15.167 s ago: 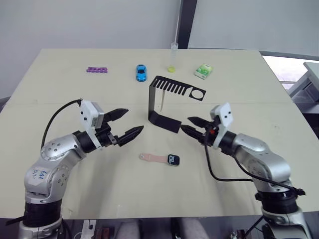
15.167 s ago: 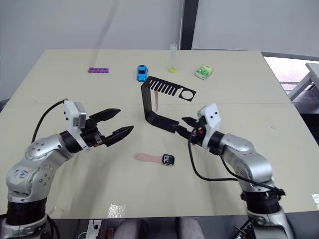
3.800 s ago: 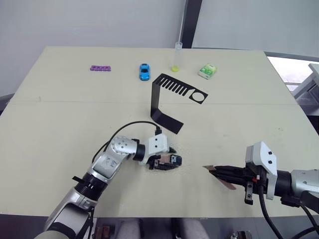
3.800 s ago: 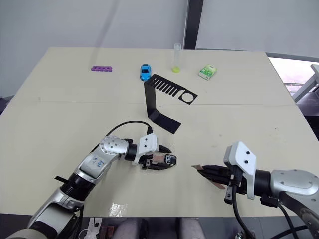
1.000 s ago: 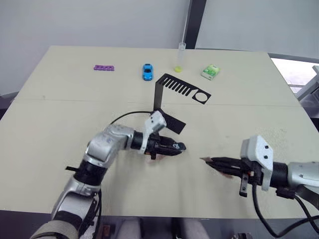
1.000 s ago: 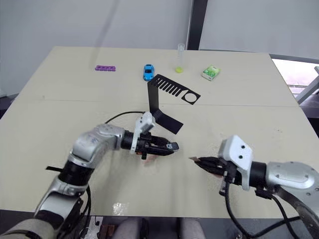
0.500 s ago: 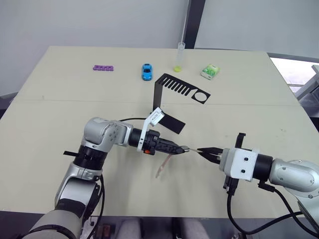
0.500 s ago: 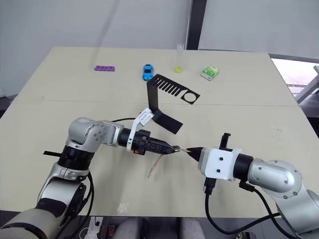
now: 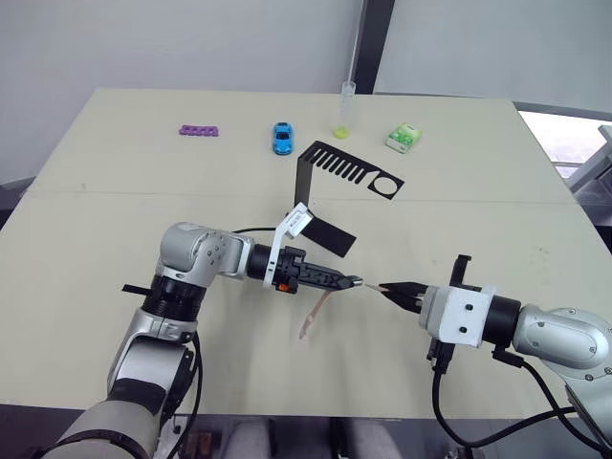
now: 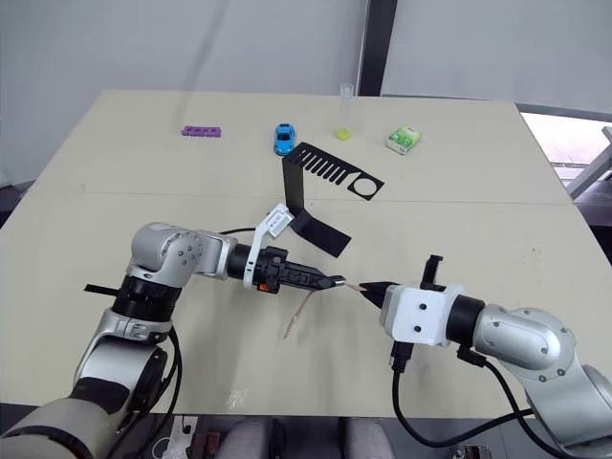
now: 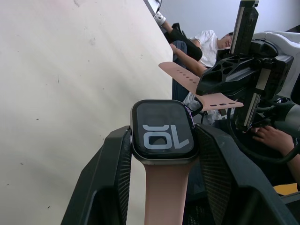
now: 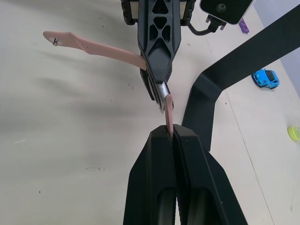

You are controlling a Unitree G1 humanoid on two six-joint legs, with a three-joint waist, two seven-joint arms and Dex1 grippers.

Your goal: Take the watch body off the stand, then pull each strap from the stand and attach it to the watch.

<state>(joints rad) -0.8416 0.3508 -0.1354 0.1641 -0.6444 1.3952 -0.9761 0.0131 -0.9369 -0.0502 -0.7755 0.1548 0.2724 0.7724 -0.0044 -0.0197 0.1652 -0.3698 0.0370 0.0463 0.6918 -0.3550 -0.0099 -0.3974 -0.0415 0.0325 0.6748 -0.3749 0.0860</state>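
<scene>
Left tool (image 9: 352,282) clamped on the watch body (image 11: 164,131), gripped by its two sides with the screen facing the wrist camera, raised above the middle of the surface (image 9: 115,220). One pinkish strap (image 9: 312,314) already fixed to the watch body, hanging down and toward the near side, its free end close to the surface. Right tool (image 9: 394,290) pinched tight on the second strap (image 12: 168,107), held edge-on between the black fingers (image 12: 154,154), with its tip pointing left at the watch body. Tip of that second strap just beside the watch body's right edge; touching or seated, cannot tell. Both tools nearly tip to tip, left one reaching rightward, right one reaching leftward.

Stand (image 9: 316,206) upright just beyond the two tools, past the centre of the surface, its slotted top arm stretching right and ending in the round hole, no strap on it. Farther back: purple knobbly strip (image 9: 198,130) at far left, blue toy car (image 9: 281,138) beside it toward the middle, clear tube (image 9: 344,110) with yellow at its bottom, green-white packet (image 9: 403,138) at far right.
</scene>
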